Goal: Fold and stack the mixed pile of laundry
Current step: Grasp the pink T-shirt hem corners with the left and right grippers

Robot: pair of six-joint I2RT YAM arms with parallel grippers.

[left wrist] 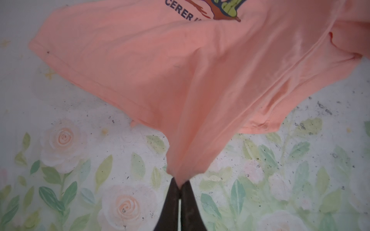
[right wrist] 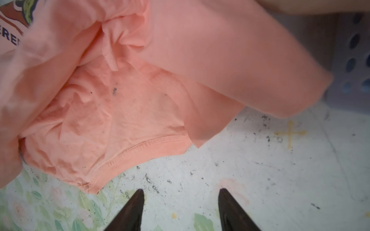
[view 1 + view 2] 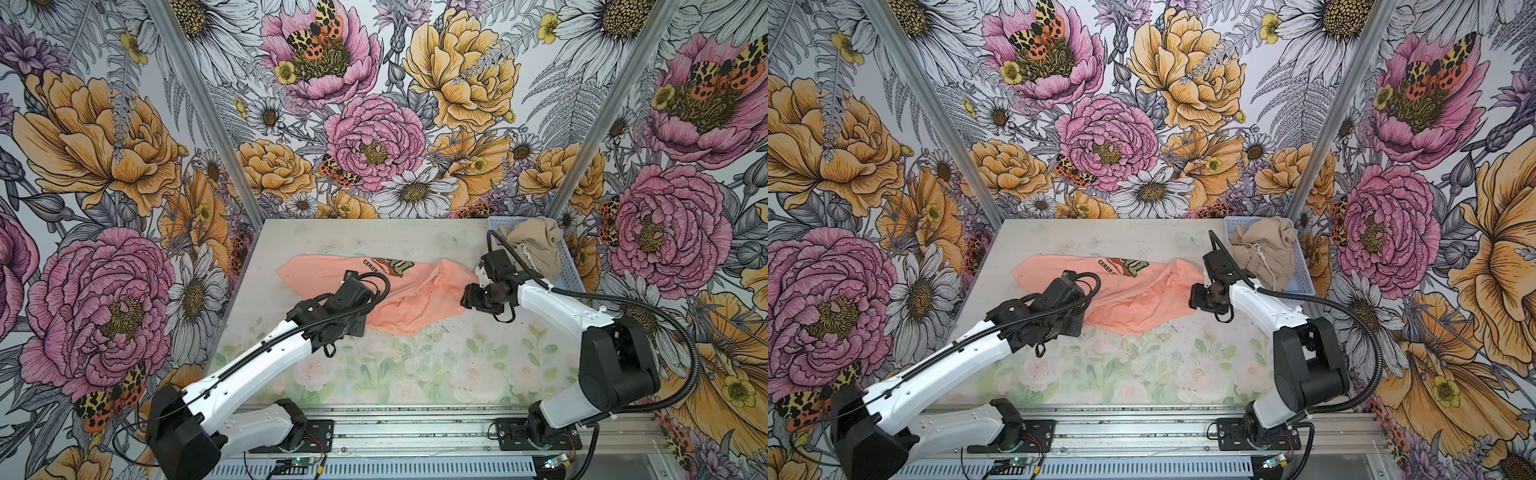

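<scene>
left jaws: closed on T-shirt (image 1: 180,80) edge, cloth fanning ahead | T-shirt: crumpled on table (image 3: 415,374), long axis running from left jaws to right jaws | right jaws: half open, empty, hem just ahead, untouched, nearer the free end | shorts (image 3: 536,245): beyond right jaws, in basket (image 3: 572,268)

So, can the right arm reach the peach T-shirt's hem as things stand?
Probably yes. The right gripper hangs open just short of the stitched hem of the T-shirt, with only table between them; the left gripper pinches a different edge.
</scene>
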